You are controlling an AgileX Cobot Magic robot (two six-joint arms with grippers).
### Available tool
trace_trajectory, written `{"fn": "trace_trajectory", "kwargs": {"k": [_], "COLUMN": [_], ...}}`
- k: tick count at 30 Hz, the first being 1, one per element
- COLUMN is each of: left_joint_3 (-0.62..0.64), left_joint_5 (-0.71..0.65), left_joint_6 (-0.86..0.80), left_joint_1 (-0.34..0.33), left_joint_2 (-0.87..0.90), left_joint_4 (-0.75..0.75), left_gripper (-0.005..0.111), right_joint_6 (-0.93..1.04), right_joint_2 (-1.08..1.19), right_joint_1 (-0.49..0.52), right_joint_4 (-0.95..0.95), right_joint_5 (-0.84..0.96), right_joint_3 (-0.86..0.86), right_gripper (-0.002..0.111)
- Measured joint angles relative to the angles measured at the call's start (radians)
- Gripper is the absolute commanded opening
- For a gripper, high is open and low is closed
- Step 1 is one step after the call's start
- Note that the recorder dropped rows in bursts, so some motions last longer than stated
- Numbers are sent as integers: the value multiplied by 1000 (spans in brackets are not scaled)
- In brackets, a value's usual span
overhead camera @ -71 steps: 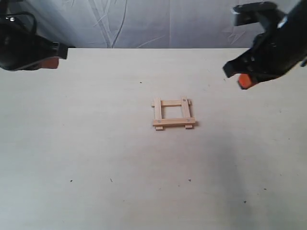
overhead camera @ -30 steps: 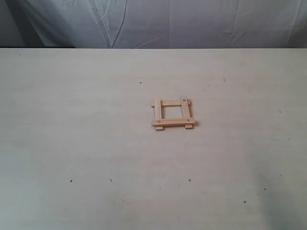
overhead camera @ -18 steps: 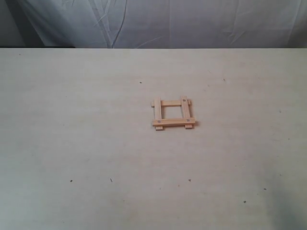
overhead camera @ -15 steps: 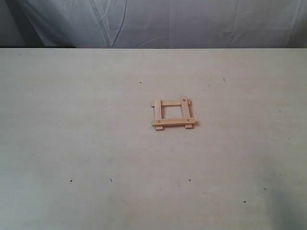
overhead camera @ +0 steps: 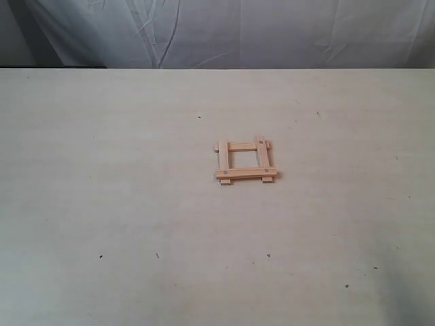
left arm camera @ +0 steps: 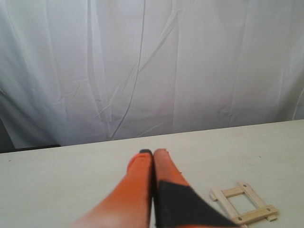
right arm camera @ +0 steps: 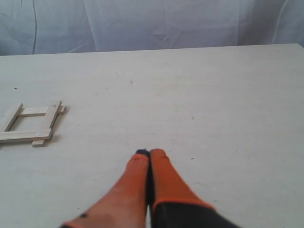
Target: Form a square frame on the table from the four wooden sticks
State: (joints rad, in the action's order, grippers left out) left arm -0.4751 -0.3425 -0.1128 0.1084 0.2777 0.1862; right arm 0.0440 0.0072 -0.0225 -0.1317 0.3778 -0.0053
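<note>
The four wooden sticks lie as a small square frame (overhead camera: pixel 245 162) near the middle of the table (overhead camera: pixel 122 204), ends overlapping and sticking out slightly. The frame also shows in the left wrist view (left arm camera: pixel 244 203) and the right wrist view (right arm camera: pixel 31 123). My left gripper (left arm camera: pixel 152 153) is shut, its orange fingers pressed together with nothing between them, well away from the frame. My right gripper (right arm camera: pixel 148 153) is likewise shut and empty, off to the frame's side. Neither gripper appears in the exterior view.
A wrinkled grey-white cloth backdrop (overhead camera: pixel 238 34) hangs behind the table's far edge. Tiny dark specks (overhead camera: pixel 157 255) dot the tabletop.
Both arms, which hung over the table's far corners 2.4 s ago, have pulled out of the exterior view. The frame has not moved.
</note>
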Motion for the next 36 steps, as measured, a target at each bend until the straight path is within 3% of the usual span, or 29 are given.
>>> {"fn": "trace_trajectory", "kwargs": {"k": [7, 17, 22, 36], "left_joint_3": [34, 361, 461, 470], "left_joint_5": [0, 52, 61, 63], "left_joint_6": [0, 0, 0, 0], "left_joint_1": [-2, -97, -116, -116], "left_joint_2": [-13, -153, -239, -271], "left_joint_4": [-54, -70, -77, -54], "left_gripper": [0, 0, 0, 0], "right_joint_6": [0, 0, 0, 0], "right_joint_2": [0, 0, 0, 0], "right_joint_1": [0, 0, 0, 0], "right_joint_4": [0, -8, -8, -10], "right_joint_5": [0, 0, 0, 0], "right_joint_3": [0, 0, 0, 0], "right_gripper": [0, 0, 0, 0]}}
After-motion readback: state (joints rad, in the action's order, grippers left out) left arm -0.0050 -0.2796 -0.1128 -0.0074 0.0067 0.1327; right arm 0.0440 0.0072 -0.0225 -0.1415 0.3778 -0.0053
